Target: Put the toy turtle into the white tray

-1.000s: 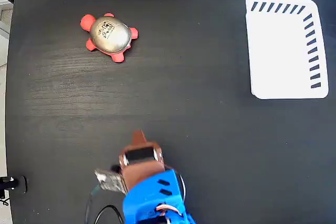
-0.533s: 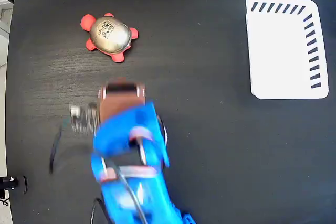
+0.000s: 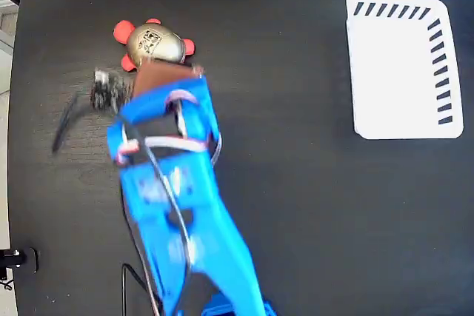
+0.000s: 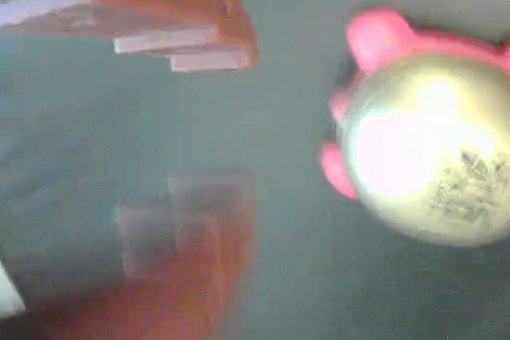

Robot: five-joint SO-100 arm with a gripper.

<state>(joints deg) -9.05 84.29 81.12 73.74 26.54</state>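
The toy turtle [image 3: 154, 44], silver-beige shell with a dark mark and red head and feet, lies at the upper left of the black table; its near side is covered by my arm. In the wrist view the turtle [image 4: 430, 153] fills the right side, blurred. My gripper [image 4: 227, 121] is open, its two brown fingers spread apart left of the turtle with only table between them. In the fixed view the gripper head [image 3: 167, 73] sits just below the turtle. The white tray [image 3: 404, 68] with dark slanted slots lies at the upper right, far from both.
My blue arm [image 3: 174, 197] stretches from the bottom edge up toward the turtle, blurred by motion. A dark cable [image 3: 67, 120] hangs off its left side. The table's left edge [image 3: 16, 72] runs close to the turtle.
My arm has swept up from the bottom edge toward the turtle, its gripper head now right below it. Turtle and tray have not moved.
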